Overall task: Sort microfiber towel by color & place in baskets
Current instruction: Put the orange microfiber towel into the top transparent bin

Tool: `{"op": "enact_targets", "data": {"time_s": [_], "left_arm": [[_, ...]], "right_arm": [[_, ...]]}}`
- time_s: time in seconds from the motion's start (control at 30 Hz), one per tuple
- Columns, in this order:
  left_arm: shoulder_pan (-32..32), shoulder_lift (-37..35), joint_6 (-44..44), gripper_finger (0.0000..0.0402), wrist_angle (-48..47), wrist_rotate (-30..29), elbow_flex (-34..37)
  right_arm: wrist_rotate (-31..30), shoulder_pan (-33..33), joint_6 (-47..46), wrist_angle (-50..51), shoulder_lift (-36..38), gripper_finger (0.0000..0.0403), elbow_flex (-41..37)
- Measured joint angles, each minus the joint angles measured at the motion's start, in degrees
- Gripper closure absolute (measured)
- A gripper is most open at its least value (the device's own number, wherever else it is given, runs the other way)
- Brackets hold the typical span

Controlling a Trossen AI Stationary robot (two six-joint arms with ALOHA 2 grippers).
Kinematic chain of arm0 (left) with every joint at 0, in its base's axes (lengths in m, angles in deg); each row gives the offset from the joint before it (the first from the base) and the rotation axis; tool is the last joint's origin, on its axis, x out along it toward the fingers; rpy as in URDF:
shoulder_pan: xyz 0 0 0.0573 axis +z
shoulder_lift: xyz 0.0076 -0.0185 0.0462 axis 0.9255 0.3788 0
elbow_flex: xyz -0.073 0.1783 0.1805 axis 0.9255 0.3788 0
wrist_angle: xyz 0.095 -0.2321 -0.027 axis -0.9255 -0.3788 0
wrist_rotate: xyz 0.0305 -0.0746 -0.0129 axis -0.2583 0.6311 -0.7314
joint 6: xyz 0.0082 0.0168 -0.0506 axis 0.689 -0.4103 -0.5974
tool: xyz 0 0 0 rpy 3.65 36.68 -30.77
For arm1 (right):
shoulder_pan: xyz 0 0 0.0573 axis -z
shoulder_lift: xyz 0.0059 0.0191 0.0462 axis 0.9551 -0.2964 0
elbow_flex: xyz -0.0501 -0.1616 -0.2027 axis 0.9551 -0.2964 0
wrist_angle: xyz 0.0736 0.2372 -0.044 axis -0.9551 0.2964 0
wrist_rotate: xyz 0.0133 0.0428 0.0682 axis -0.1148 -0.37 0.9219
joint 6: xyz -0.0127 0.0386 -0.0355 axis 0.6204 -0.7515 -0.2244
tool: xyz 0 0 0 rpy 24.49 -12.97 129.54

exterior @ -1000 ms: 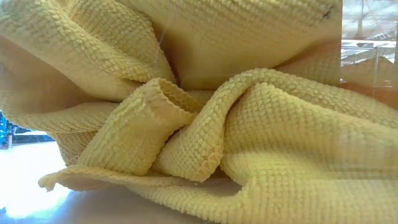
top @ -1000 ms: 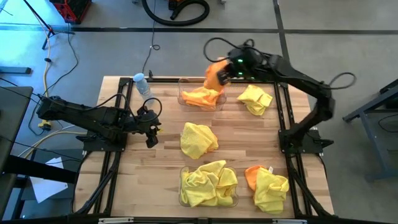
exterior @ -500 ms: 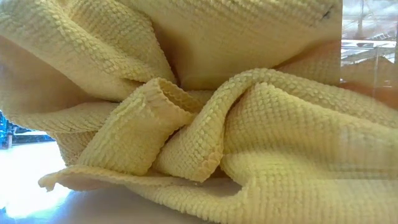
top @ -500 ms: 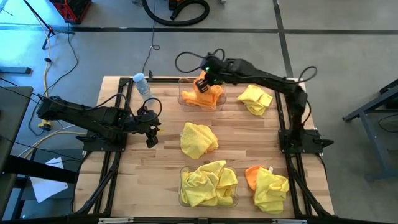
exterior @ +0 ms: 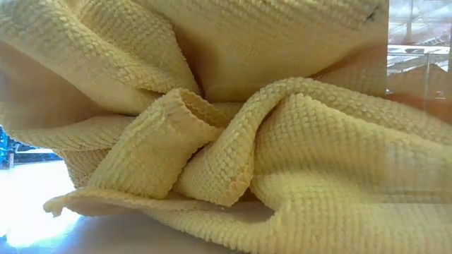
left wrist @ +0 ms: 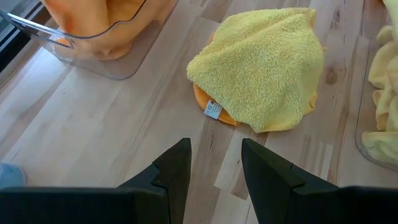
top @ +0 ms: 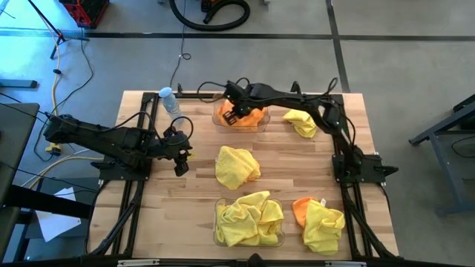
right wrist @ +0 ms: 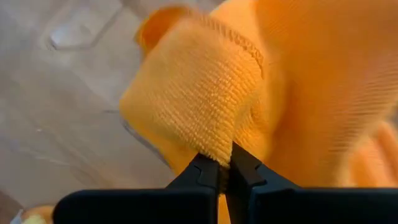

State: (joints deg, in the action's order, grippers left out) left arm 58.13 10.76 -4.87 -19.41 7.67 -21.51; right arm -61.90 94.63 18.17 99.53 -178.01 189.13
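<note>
An orange towel (right wrist: 199, 106) is held pinched between the closed fingers of the right hand (top: 231, 111), which is reached across the far side of the wooden desk (top: 193, 185) and positioned over the far basket (top: 220, 120). In the high view, the towel is seen bunched inside that clear basket with other orange cloth; in the right wrist view, a folded edge of it is gripped right at the fingertips.

The left hand (top: 180, 162) is kept low at the left side of the desk, its fingers parted and nothing held between them. In the left wrist view, a yellow towel (left wrist: 261, 65) is shown lying on the desk ahead of those fingers (left wrist: 175, 167), with an orange edge and a small tag peeking out from under it.

The near basket (top: 218, 236) is seen at the front edge of the desk, filled with yellow towels (top: 249, 216). Just beside it to the right, a yellow towel is laid over an orange one (top: 303, 208). Another yellow towel (top: 303, 121) is left near the far right corner, close to the right arm. A small water bottle (top: 168, 99) is stood at the far left corner.

The low view is filled almost wholly by folds of yellow cloth (exterior: 226, 141) pressed close to the lens.
</note>
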Motion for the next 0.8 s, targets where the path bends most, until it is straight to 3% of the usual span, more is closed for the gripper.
{"op": "enact_targets", "data": {"time_s": [0.13,0.3,0.53,0.63,0.8], "left_arm": [[0.0,0.01,0.02,0.0273,0.0,0.03,0.0],[0.0,0.02,0.0,0.0273,0.03,0.04,0.0],[-0.02,0.02,0.02,0.0273,0.09,0.15,-0.02],[-0.02,0.02,0.0,0.0273,0.1,0.15,-0.02],[-0.02,0.02,0.02,0.0273,0.36,0.15,-0.02]], "right_arm": [[4.86,0.43,-0.39,-1.48,-1.93,0.0379,-0.02],[10.53,1.45,-1.73,-2.49,-2.76,0.0317,-0.02],[17.24,2.51,-3.42,-1.04,3.34,0.0259,-0.06],[15.27,2.47,-4.35,-0.72,6.54,0.0257,-0.04],[0.19,2.26,-3.14,-3.6,8.43,0.0258,0.04]]}}
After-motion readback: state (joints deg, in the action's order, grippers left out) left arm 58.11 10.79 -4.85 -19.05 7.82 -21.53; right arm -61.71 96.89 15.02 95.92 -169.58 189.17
